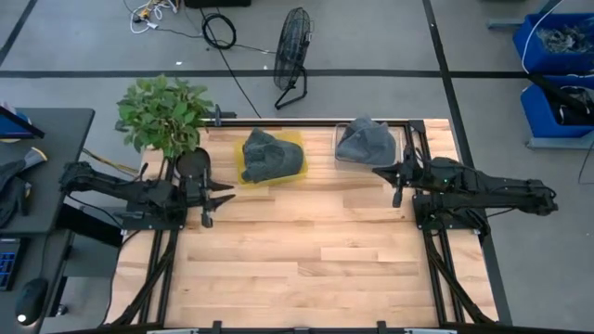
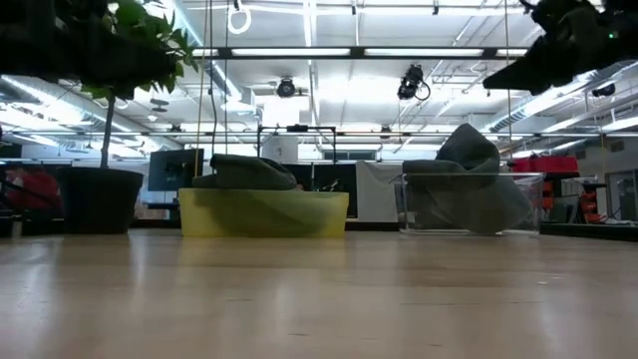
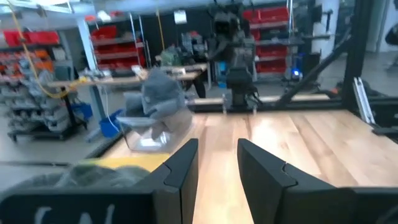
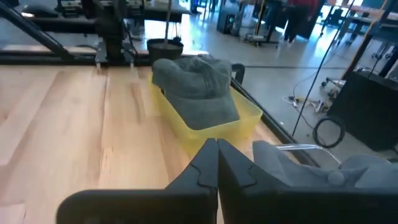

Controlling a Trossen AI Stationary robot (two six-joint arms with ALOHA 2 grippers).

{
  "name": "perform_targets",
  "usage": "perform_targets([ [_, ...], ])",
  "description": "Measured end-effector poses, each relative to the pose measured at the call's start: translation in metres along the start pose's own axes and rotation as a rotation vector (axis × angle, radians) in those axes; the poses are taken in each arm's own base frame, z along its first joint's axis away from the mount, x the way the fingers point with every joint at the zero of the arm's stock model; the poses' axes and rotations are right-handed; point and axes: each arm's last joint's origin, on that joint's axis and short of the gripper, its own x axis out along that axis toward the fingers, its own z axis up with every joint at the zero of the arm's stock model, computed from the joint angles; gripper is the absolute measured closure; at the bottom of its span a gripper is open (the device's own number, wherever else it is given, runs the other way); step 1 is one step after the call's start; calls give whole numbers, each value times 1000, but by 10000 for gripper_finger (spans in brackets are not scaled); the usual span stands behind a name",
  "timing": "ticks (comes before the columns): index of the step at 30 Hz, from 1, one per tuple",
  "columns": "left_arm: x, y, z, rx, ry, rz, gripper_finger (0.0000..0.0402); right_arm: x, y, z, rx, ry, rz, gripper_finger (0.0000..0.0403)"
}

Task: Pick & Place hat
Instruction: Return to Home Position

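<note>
at the far edge of the table (image 1: pixel 306 250), left of centre: yellow bin (image 2: pixel 264 214), long axis running along that edge, holding a dark cap (image 1: pixel 272 156) that rises above its rim. no cap lies loose on the boards.

at the same edge, right of centre, just beside the yellow bin but apart from it: clear bin (image 2: pixel 409 204), holding a grey cap (image 1: pixel 365 141).

at the far left corner: potted plant (image 1: pixel 165 113).

left gripper (image 3: pixel 217 146): near the left edge, raised off the boards, fingers spread with a plain gap, nothing held. the yellow bin lies ahead of it and toward the far edge.

right gripper (image 4: pixel 216 146): near the right edge, just short of the clear bin, fingers pressed together, nothing held.

relation for the coming move: the caps sit between the two arms, the left nearer. both grippers are clear of the bins and empty, so pulling back to rest should disturb nothing. placing looks complete.
</note>
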Motion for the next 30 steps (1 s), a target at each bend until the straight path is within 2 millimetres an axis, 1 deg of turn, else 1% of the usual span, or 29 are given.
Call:
perform_targets([
  [5, -5, 4, -4, -5, -52, 17, 287, -10, -2, -4, 27, -111, -7, 403],
  [8, -6, 4, -11, -11, -64, 6, 287, -10, 0, -14, 60, -118, 23, 403],
  [9, -7, 4, -15, -14, -64, 6, 287, -10, 1, -19, 71, -125, 39, 403],
  [14, -7, 4, -15, -24, -68, 4, 287, -5, 5, -39, 84, -175, 68, 403],
  [18, -7, 4, -15, -26, -70, 4, 287, -2, 6, -47, 98, -255, 63, 400],
  [22, -7, 4, -15, -24, -69, 5, 287, 5, 9, -60, 105, -292, 60, 398],
  [23, -7, 4, -15, -24, -68, 5, 287, 6, 9, -62, 103, -278, 60, 398],
  [30, -7, 4, -18, -12, -42, 10, 287, 6, 9, -63, 94, -268, 53, 398],
])
